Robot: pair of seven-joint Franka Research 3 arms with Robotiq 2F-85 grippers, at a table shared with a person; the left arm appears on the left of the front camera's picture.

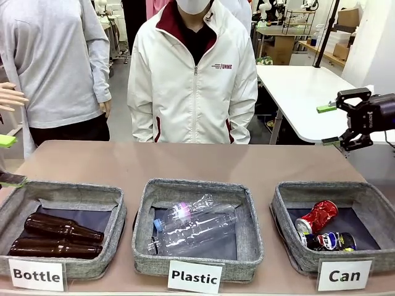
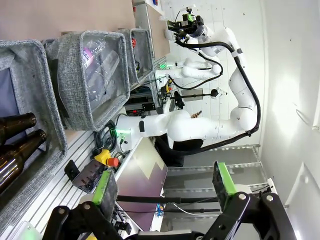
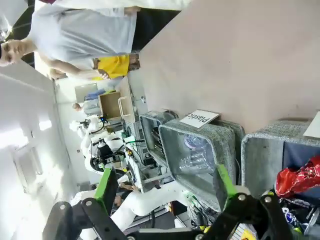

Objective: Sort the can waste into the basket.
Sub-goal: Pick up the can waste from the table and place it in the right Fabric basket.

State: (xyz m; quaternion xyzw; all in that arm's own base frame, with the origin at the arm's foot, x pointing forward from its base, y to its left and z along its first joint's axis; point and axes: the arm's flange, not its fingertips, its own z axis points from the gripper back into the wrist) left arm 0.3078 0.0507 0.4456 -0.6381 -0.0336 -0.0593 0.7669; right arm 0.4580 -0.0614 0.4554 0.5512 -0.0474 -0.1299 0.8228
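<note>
A dented red can (image 1: 317, 216) and a black can (image 1: 330, 241) with blue-white print lie side by side inside the grey basket (image 1: 285, 206) marked "Can" at the front right. My right gripper (image 1: 328, 125) hangs open and empty above and behind that basket, over the table's far right edge. In the right wrist view its fingers (image 3: 166, 186) stand wide apart, with the red can (image 3: 297, 177) and the basket's wall (image 3: 260, 157) below right. My left gripper (image 1: 7, 160) is open at the left edge, above the bottle basket; the left wrist view shows its jaws (image 2: 165, 185) empty.
The "Bottle" basket (image 1: 68, 192) holds two brown glass bottles (image 1: 58, 237). The "Plastic" basket (image 1: 250, 234) in the middle holds clear bottles (image 1: 194, 225). A person in a white jacket (image 1: 194, 80) stands at the far side, another in grey (image 1: 55, 61) at left.
</note>
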